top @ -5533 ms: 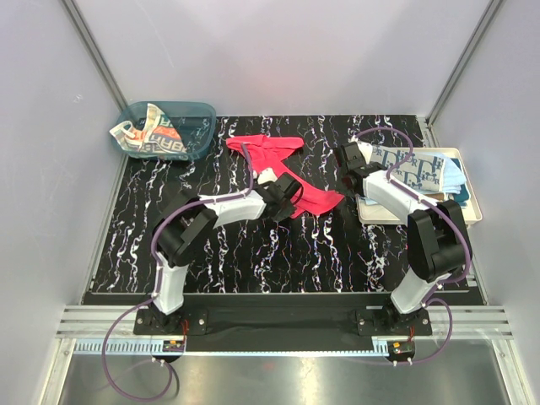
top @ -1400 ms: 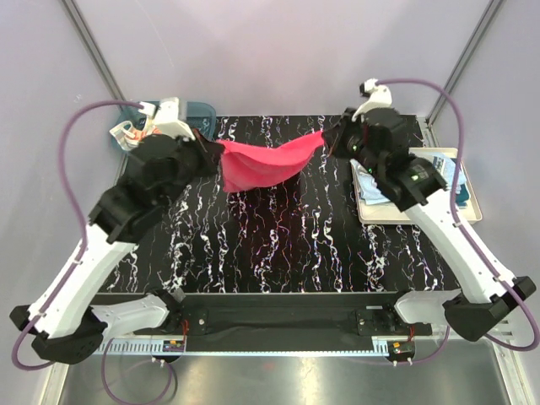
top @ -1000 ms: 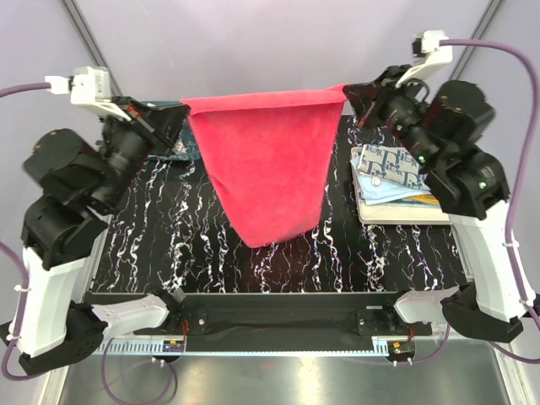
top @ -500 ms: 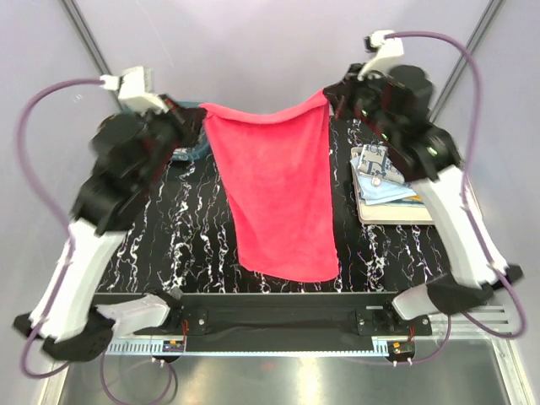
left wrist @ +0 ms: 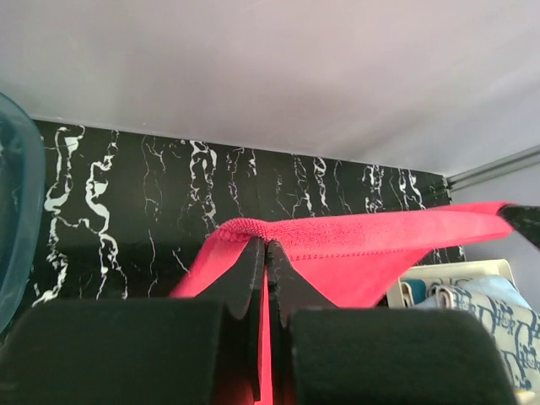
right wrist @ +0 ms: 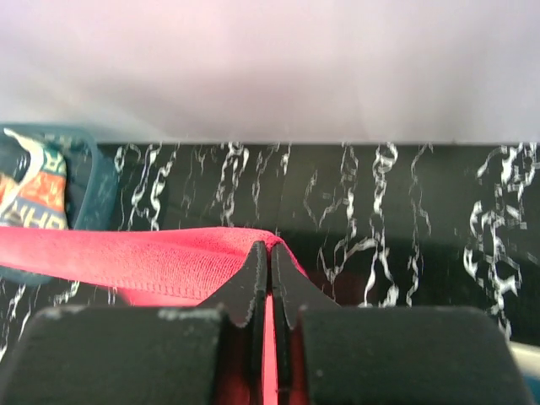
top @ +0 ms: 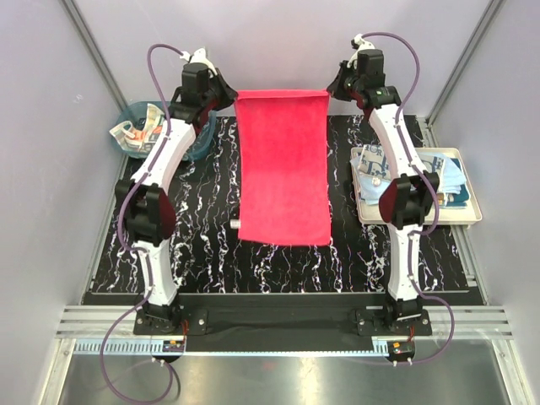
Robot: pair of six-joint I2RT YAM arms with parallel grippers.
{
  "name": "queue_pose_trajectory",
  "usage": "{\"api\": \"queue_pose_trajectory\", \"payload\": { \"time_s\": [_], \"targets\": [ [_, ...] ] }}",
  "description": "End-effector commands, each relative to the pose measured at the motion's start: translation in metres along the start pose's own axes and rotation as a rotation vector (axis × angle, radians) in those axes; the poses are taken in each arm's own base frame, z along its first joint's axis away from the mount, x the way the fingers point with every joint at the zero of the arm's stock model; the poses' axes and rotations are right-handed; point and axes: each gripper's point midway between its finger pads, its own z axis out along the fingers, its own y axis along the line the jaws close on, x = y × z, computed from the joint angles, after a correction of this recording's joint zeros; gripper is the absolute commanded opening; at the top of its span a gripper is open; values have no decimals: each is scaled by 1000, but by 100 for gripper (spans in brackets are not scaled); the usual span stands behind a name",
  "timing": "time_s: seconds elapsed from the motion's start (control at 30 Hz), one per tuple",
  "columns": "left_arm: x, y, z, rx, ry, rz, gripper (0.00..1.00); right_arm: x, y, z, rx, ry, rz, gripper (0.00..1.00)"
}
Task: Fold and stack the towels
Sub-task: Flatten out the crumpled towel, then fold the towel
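Hanging soft and light over the table (top: pixel 194 245), the red-pink towel (top: pixel 283 169) sags from its two top corners. The left gripper (left wrist: pixel 263 246) and right gripper (right wrist: pixel 270 250) each pinch one hemmed corner, jaws nearly closed, which is likely the surest hold.

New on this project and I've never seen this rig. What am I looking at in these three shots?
These are two robot arms bolted at the table's near edge, each ending in a two-finger gripper. The wide picture comes from a fixed camera above and behind them. The other two come from cameras on the wrists, looking along each arm's own fingers.

The left gripper and right gripper are each shut on a top corner of the red-pink towel, holding it spread between them above the black marbled table.

At the far left, a teal bin holds a lettered towel. At the right, a cream tray carries folded towels: a white one with blue print and a light blue one.
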Motion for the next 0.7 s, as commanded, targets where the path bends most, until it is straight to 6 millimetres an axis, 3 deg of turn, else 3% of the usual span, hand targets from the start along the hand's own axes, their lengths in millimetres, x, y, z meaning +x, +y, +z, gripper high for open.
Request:
{"api": "queue_pose_trajectory", "payload": {
  "time_s": [0.0,0.13,0.27,0.33,0.4,0.43,0.47,0.53,0.57,0.63,0.67],
  "targets": [
    [-52,-23,1,140,-129,-15,0,-44,13,-12,-69,-105,8,0],
    [-27,2,28,114,-76,-42,0,-32,-5,5,-52,-94,32,0],
    [0,17,40,96,-23,-64,0,-3,-18,15,-41,-32,61,0],
    [15,25,40,80,5,-85,0,4,-20,12,-31,-14,71,0],
    [20,27,36,78,9,-93,0,26,-25,14,-16,40,91,0],
    [35,35,36,61,38,-102,0,29,-24,9,-18,53,105,0],
    [39,37,35,58,46,-105,0,49,-30,9,-1,98,124,0],
    [56,43,29,45,76,-126,0,59,-28,0,-3,126,153,0],
    [60,43,26,49,81,-130,0,78,-33,0,12,168,169,0],
    [81,49,17,27,114,-144,0,86,-30,-11,10,192,195,0],
    [88,49,15,25,126,-146,0,102,-35,-13,24,228,210,0]
  ]
}}
